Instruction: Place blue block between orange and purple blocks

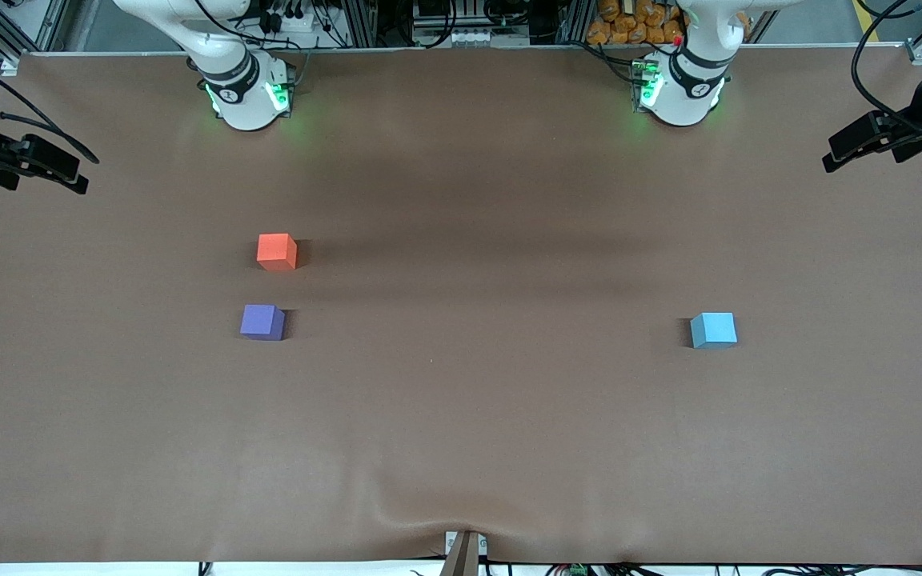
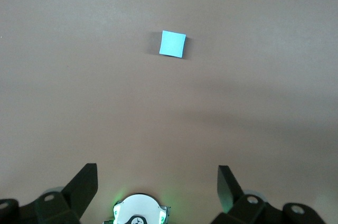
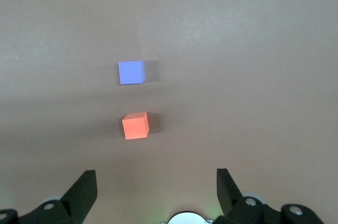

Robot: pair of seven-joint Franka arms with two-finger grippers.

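The orange block (image 1: pixel 277 251) and the purple block (image 1: pixel 262 322) sit on the brown table toward the right arm's end, a small gap between them, the purple one nearer to the front camera. The blue block (image 1: pixel 713 330) sits alone toward the left arm's end. Both grippers are at the side edges of the front view. In the left wrist view my left gripper (image 2: pixel 157 168) is open and empty, high above its base, with the blue block (image 2: pixel 172 44) far off. In the right wrist view my right gripper (image 3: pixel 157 172) is open and empty, high above the orange block (image 3: pixel 135 126) and the purple block (image 3: pixel 131 72).
The arm bases (image 1: pixel 245 96) (image 1: pixel 681 92) stand at the table's back edge. The black grippers (image 1: pixel 29 164) (image 1: pixel 877 140) reach in over both ends of the table. The brown cloth (image 1: pixel 461 400) has a wrinkle at its front edge (image 1: pixel 429 520).
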